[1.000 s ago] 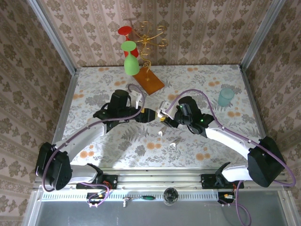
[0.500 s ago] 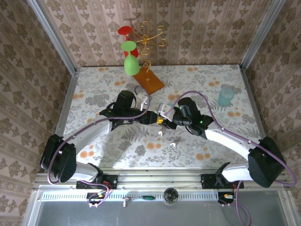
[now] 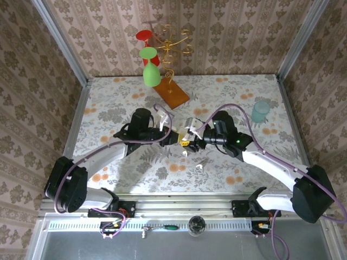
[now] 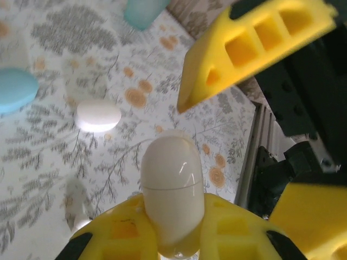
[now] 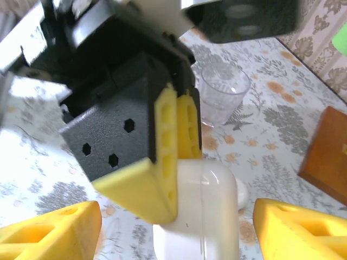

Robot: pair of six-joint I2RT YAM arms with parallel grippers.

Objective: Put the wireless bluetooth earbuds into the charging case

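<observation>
Shows the wireless bluetooth earbuds (image 3: 185, 154) as tiny white pieces loose on the flowered table (image 3: 108, 103), none in a case; places one just in front of the meeting grippers and a second earbud (image 3: 199, 167) a little nearer the front edge, to the right.

Holds the white charging case (image 4: 172, 189) over the middle of the table, lid seam closed; clamps it by one end between the yellow fingers of the left gripper (image 4: 172, 238), pinched tight.

Spreads the right gripper (image 5: 178, 219) wide, one yellow finger on each side of that case, both clear of it, grasping nothing.

Leaves on the table a white pebble-shaped case (image 4: 98, 115), a pale blue case (image 4: 16, 89) and a clear glass cup (image 5: 225, 92); farther out, a teal cup (image 3: 261, 112) and a wooden stand (image 3: 172, 93).
</observation>
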